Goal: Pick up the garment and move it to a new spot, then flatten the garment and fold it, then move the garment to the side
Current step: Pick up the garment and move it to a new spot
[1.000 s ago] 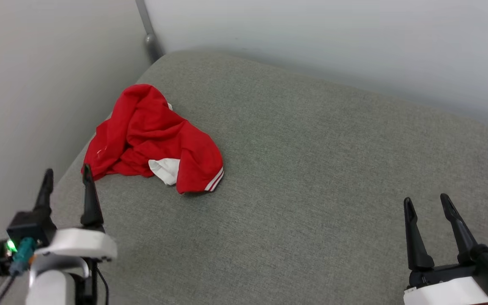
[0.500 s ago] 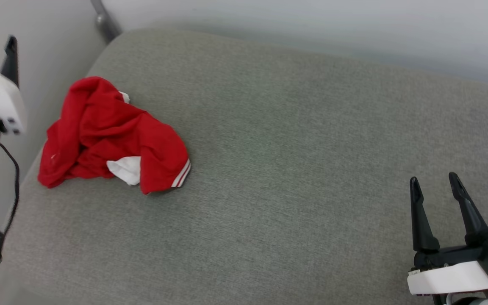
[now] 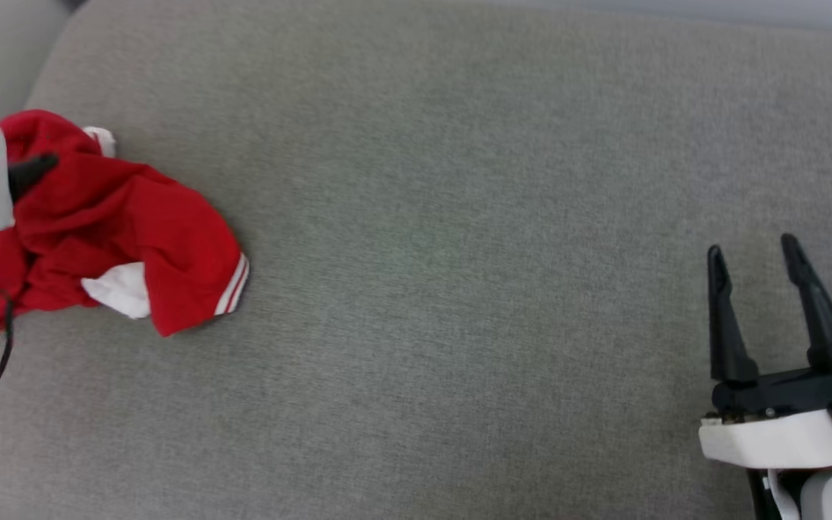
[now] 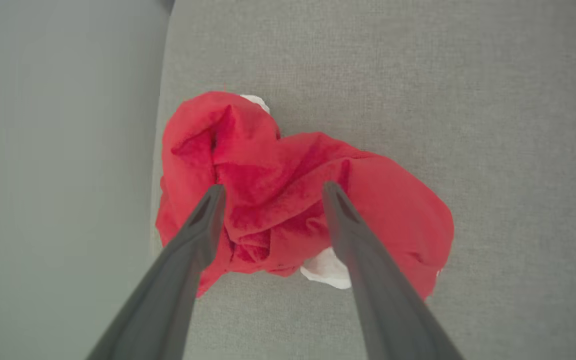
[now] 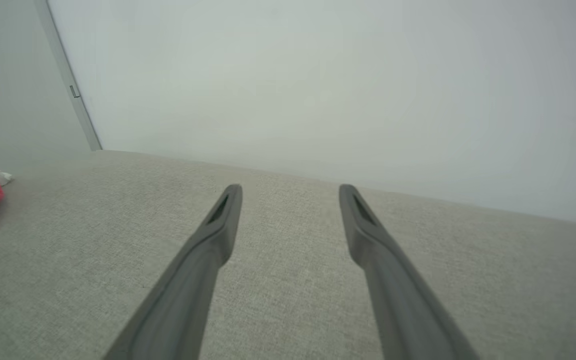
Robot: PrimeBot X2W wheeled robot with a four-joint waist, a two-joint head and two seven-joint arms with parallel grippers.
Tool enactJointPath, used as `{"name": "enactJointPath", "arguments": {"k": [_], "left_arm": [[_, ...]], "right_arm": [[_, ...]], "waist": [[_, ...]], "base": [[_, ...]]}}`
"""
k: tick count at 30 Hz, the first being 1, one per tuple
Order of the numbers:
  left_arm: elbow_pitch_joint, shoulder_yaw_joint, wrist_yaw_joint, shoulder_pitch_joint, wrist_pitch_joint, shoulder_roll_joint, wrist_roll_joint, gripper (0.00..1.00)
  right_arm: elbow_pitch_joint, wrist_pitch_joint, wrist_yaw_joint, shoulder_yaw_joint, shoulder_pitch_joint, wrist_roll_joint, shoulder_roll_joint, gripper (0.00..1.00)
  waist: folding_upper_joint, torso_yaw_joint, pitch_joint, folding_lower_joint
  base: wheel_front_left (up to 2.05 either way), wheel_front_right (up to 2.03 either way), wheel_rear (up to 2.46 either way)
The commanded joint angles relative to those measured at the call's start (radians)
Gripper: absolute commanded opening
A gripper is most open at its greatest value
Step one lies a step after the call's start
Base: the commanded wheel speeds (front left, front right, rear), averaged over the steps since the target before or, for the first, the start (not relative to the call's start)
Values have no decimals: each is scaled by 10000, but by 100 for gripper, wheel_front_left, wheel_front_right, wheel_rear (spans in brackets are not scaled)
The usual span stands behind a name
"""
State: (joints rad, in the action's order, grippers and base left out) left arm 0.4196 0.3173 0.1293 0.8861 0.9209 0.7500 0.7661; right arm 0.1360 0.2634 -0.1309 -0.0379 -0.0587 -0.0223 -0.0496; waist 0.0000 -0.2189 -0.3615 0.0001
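1. Lower right of the head view: the right gripper (image 3: 752,244) hangs over the grey cushion (image 3: 459,289), fingers spread wide and empty, probably waiting for the flattening.
2. Left edge: the left gripper (image 4: 273,186), also spread wide, hovers over the garment (image 3: 134,231), likely lined up to pinch its raised folds.
3. The garment lies crumpled by the cushion's left edge. Its striped trim shows, but no lettering is readable.
4. Farthest: a plain wall (image 5: 318,75), no writing.
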Motion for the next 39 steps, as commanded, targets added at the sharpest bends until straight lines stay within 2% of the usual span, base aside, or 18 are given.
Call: {"name": "enactJointPath", "arguments": {"k": [1,4,7,12,18,19,23,27,33,39], "left_arm": [[46,24,-4,-229,168,173,120,100],[178,244,-2,-603,635,297,575,100],[471,325,-3,-909,671,280,859,100],[1106,457,-1,-1047,557,-48,1224,100],[1677,1056,-22,-1060,350,-468,1325,100],[1737,1135,-23,-1056,319,-491,1359,0],[1712,1369,-16,-1031,295,-361,1683,0],[1232,1391,8,-820,-107,37,2022,0],[-193,1718,-12,-410,-674,1108,2277,0],[-1946,2312,-11,291,-677,1821,2356,0]], "right_arm": [[116,22,3,10,-183,-64,-13,100],[362,21,3,34,-410,-178,-13,100],[601,22,3,66,-593,-309,-13,100],[925,22,3,182,-857,-550,-11,100],[1192,22,3,200,-953,-753,-13,100],[1221,21,3,188,-938,-770,-13,100],[1169,21,3,149,-853,-780,-11,100],[925,21,3,119,-691,-641,-11,100],[451,21,3,27,-328,-396,-11,100],[101,21,5,-54,113,-41,-11,100]], "waist": [[0,289,-419,-1],[0,447,-852,-1],[0,532,-1244,-1],[0,656,-1825,-1],[0,787,-2199,-1],[0,797,-2213,-1],[0,776,-2119,-1],[0,703,-1724,-1],[0,636,-703,-1],[0,764,298,-1]], "base": [[0,0,0],[0,0,0],[0,0,0],[0,0,0],[0,0,0],[0,0,0],[0,0,0],[0,0,0],[0,0,0],[0,0,0]]}}
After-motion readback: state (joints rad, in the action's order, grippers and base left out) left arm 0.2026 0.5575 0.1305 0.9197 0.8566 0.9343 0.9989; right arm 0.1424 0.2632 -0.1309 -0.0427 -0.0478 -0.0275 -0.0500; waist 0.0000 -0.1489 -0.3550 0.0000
